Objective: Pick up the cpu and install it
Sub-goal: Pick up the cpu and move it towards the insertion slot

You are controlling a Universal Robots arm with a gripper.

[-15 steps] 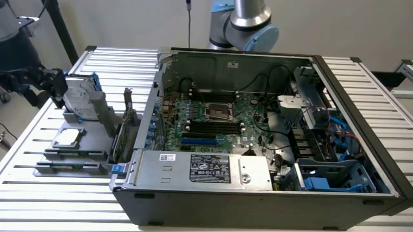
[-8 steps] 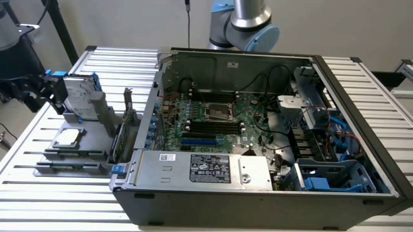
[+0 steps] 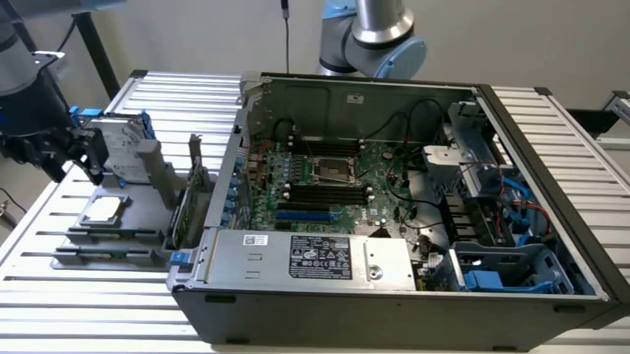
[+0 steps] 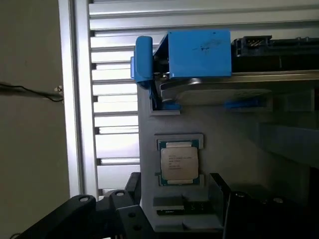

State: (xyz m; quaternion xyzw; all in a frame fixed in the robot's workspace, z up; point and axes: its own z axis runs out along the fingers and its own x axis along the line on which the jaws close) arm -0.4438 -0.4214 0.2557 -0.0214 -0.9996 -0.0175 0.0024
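Observation:
The cpu [image 3: 103, 210] [image 4: 179, 163], a small square chip with a dull silver top, lies flat in a recess of a grey holder [image 3: 113, 237] [image 4: 234, 149] on the slatted table, at the exterior view's left of the open computer case [image 3: 394, 295]. My gripper [image 3: 57, 156] [image 4: 169, 219] hangs above and a little beyond the cpu, apart from it. It is open, its black fingers [image 4: 82, 211] spread wide with nothing between them. The empty cpu socket [image 3: 333, 169] sits in the middle of the green motherboard inside the case.
A silver hard drive in a blue bracket [image 3: 113, 144] [image 4: 199, 55] stands upright in the holder just past the cpu. A grey labelled power-supply box [image 3: 305, 258] lies along the case's near wall. Drive cages and cables [image 3: 492, 192] crowd the case's right side.

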